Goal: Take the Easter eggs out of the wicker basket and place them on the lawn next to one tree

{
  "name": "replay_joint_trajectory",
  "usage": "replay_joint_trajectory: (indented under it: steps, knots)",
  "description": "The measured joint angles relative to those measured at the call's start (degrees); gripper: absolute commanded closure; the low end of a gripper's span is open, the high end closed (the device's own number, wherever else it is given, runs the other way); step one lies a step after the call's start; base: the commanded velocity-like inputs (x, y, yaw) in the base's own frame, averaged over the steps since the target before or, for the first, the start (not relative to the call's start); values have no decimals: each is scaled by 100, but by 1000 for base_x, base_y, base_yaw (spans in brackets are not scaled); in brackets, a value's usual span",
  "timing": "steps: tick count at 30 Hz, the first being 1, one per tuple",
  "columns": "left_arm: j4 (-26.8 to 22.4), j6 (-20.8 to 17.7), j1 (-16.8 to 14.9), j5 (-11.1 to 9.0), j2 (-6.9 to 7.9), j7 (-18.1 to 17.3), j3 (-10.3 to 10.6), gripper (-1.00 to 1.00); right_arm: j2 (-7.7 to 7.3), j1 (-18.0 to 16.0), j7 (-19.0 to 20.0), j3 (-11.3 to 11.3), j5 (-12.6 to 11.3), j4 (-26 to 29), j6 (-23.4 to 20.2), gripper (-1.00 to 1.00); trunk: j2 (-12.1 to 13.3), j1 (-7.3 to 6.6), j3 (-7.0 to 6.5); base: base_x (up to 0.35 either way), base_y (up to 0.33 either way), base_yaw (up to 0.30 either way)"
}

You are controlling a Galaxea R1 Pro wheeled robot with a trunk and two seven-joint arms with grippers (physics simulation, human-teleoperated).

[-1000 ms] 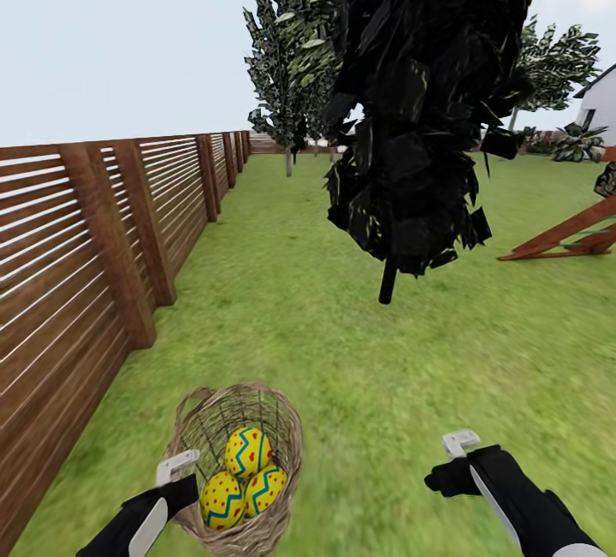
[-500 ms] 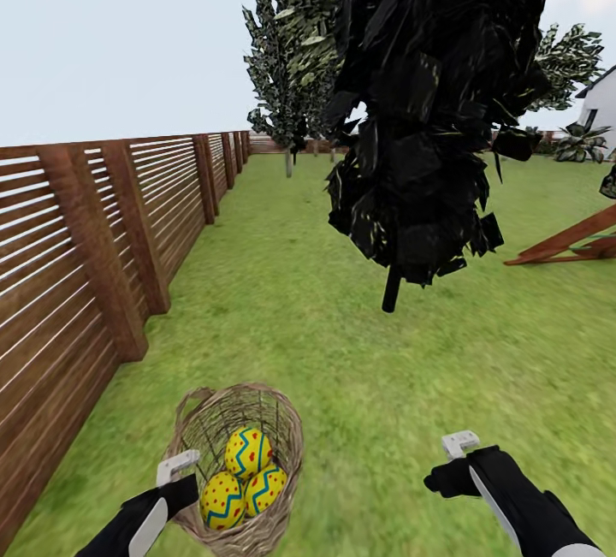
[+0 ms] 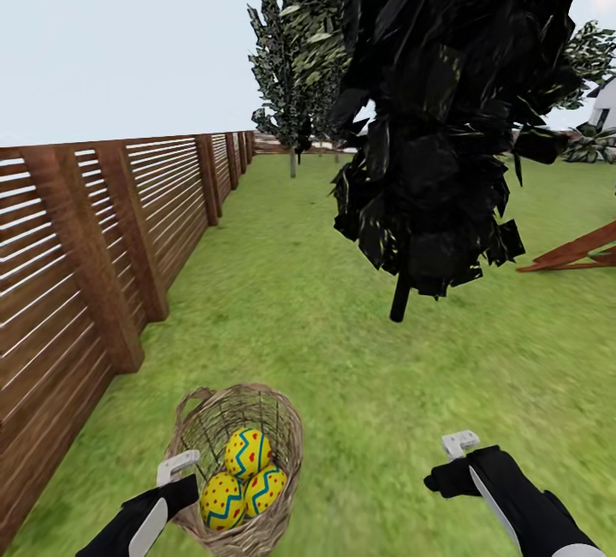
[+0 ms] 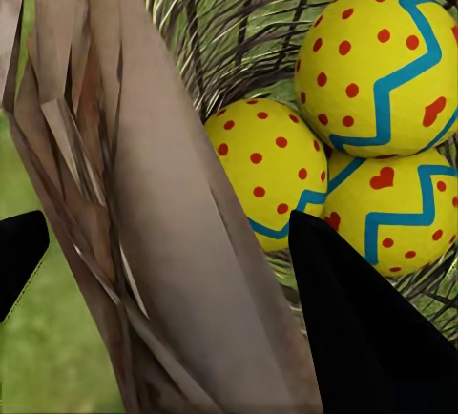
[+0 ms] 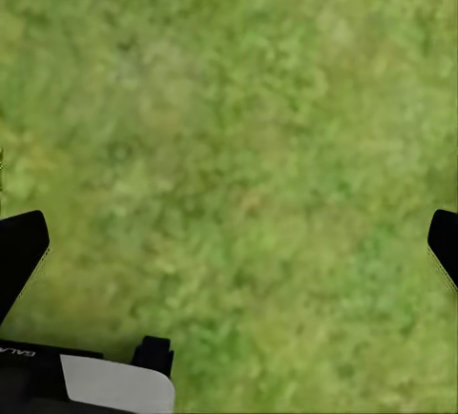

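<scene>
Green lawn (image 3: 342, 352) stretches beside the fence (image 3: 94, 232); the left tool (image 3: 175, 467) pinches the basket (image 3: 282, 429) rim, three eggs (image 3: 244, 476) nestled inside, and the right tool (image 3: 459, 444) hangs spread over grass.

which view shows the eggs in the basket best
The left wrist view: the three eggs appear close up, dots and zigzags clear, inside the basket. The head view shows them small; the right wrist view shows grass.
</scene>
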State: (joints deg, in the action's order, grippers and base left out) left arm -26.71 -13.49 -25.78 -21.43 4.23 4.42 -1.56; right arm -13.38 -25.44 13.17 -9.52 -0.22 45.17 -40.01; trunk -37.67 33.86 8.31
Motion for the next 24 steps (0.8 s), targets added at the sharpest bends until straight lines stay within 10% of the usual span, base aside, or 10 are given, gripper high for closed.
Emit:
replay_joint_trajectory:
  steps: [24]
  knots:
    - [0,1,-1,-15,-27,-2,1,100,-5,1,0,1,3,9,-6,-100,0,0,0,339,4,118]
